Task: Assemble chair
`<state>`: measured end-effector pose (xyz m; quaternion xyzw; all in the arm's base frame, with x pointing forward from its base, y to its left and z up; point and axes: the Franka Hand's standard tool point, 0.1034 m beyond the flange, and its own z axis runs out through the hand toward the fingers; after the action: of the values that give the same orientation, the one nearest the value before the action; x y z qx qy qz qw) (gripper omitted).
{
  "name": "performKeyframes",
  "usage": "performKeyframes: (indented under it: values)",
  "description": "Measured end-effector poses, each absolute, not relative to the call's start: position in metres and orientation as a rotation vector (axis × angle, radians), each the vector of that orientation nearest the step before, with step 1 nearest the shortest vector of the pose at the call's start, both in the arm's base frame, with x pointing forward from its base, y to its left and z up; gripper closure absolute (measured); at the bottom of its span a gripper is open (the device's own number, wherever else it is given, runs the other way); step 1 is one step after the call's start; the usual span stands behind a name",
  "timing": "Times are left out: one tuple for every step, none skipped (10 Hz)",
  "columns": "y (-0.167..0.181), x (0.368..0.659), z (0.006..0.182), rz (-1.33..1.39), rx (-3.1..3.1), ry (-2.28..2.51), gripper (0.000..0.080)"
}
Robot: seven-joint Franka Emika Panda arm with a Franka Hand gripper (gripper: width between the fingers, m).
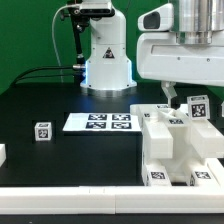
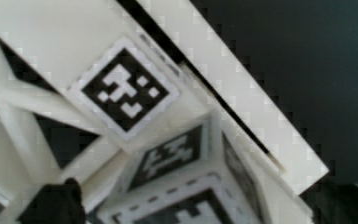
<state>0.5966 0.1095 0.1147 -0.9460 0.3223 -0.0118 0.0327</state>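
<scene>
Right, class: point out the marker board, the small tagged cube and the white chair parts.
marker board (image 1: 100,122): exterior view, its centre.
small tagged cube (image 1: 42,131): exterior view, its front tag.
chair parts (image 1: 160,150): exterior view, bare white side.

Chair parts (image 1: 178,140): white plastic, smooth, glossy; soft highlights on top faces.
Tags (image 2: 126,88) on parts: printed blk/wht squares, flat, matt.
Bench (image 1: 30,105): blk top, smooth, slight sheen.
Marker board (image 1: 100,122): thin white sheet, matt, paper-like.
Small cube (image 1: 42,131): white, smooth, plastic-looking.
Arm base (image 1: 106,58): white moulded housing, glossy, w/ bright reflections.
Backdrop (image 1: 30,35): green, matt, cloth-like.
</scene>
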Motion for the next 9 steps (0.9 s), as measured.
performKeyframes:
  values:
    - [0.1107, 0.5963, 0.1146, -0.043, -2.965, 0.840, 0.0151]
    - [0.1144, 0.5955, 0.1144, -0.043, -2.987, 0.759, 0.0151]
    - [0.1140, 0.5955, 0.1143, -0.042, -2.973, 0.808, 0.0162]
    - [0.1136, 0.5956, 0.1143, -0.042, -2.973, 0.808, 0.0336]
    - [0.1138, 0.5956, 0.1143, -0.041, -2.967, 0.826, 0.0336]
    - [0.1142, 0.5955, 0.1141, -0.037, -2.931, 0.940, 0.0519]
    - [0.1145, 0.5953, 0.1139, -0.032, -2.892, 1.053, 0.0535]
    - [0.1144, 0.5953, 0.1135, -0.027, -2.849, 1.165, 0.0535]
    - [0.1134, 0.5965, 0.1131, -0.020, -2.777, 1.331, 0.0535]
